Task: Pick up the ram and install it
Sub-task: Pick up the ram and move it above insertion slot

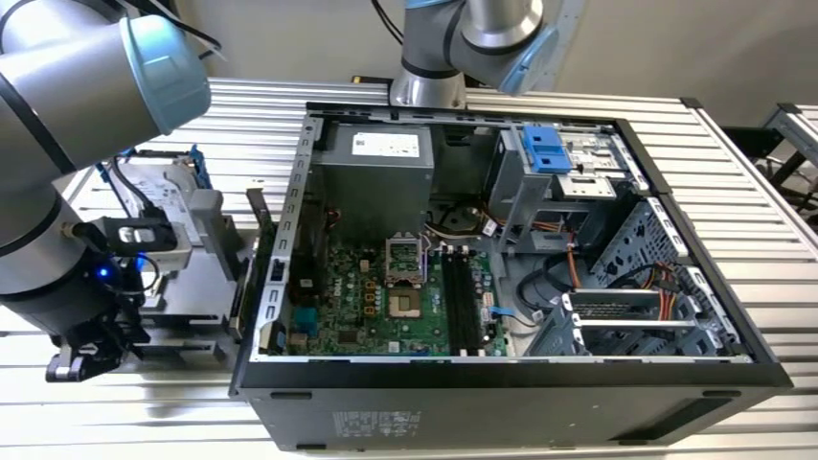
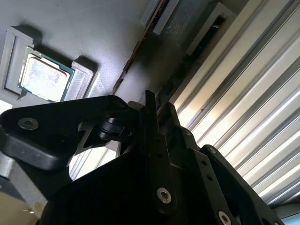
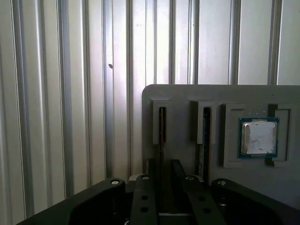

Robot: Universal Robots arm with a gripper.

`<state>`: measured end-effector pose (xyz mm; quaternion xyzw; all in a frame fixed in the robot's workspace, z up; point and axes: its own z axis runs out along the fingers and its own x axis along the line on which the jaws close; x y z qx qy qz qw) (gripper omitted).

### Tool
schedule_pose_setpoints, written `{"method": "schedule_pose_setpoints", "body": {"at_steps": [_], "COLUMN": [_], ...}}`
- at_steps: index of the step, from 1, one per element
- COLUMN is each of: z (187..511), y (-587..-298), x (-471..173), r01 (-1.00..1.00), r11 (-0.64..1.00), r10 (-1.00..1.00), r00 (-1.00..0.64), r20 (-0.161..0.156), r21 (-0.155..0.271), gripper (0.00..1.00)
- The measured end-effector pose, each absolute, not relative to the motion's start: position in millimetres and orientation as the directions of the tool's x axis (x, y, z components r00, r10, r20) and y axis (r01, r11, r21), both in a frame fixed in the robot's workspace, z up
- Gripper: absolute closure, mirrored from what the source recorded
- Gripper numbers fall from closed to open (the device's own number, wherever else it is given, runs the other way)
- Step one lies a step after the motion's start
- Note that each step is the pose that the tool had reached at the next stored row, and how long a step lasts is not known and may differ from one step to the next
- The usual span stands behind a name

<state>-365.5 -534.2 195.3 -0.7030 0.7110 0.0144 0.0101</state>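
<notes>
Beside the open black computer case (image 1: 511, 374), grey slotted holder (image 3: 187, 93) on ribbed metal tabletop (image 3: 70, 93): long, thin dark-green ram stick (image 3: 161, 129) on edge. Black claw (image 3: 163, 176) slightly spread astride it. Likely light, stiff, fragile; pinch flat faces.

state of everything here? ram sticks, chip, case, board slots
ram: on edge in a grey holder slot, gripper right at it
second stick: on edge in the next slot
processor chip: flat in its recess
computer case: side open
black motherboard slots: empty
</notes>
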Motion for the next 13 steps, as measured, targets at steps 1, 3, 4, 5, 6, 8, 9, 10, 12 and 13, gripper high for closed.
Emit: {"method": "schedule_pose_setpoints", "body": {"at_steps": [1,3,4,5,6,8,9,10,12,13], "z": [195.3,195.3,195.3,195.3,195.3,195.2,195.2,195.2,195.3,195.3], "y": [-534.2,-534.2,-534.2,-534.2,-534.2,-534.2,-534.2,-534.2,-534.2,-534.2], "x": [-365.5,-365.5,-365.6,-365.6,-365.6,-365.6,-365.6,-365.7,-365.7,-365.7], "r01": [-1.000,-1.000,-1.000,-1.000,-1.000,-1.000,-1.000,-1.000,-1.000,-1.000], "r11": [0.011,0.011,0.011,0.011,0.011,0.011,0.011,0.011,0.011,0.011], "r10": [-0.999,-0.999,-0.999,-0.999,-0.999,-0.999,-0.999,-0.999,-0.999,-0.999], "r00": [-0.011,-0.011,-0.011,-0.011,-0.011,-0.011,-0.011,-0.011,-0.011,-0.011], "r20": [-0.035,-0.035,-0.035,-0.035,-0.035,-0.035,-0.035,-0.035,-0.035,-0.035], "r21": [0.006,0.006,0.006,0.006,0.006,0.006,0.006,0.006,0.006,0.006], "gripper": [0.00,0.00,0.00,0.00,0.00,1.00,1.00,1.00,1.00,1.00]}}
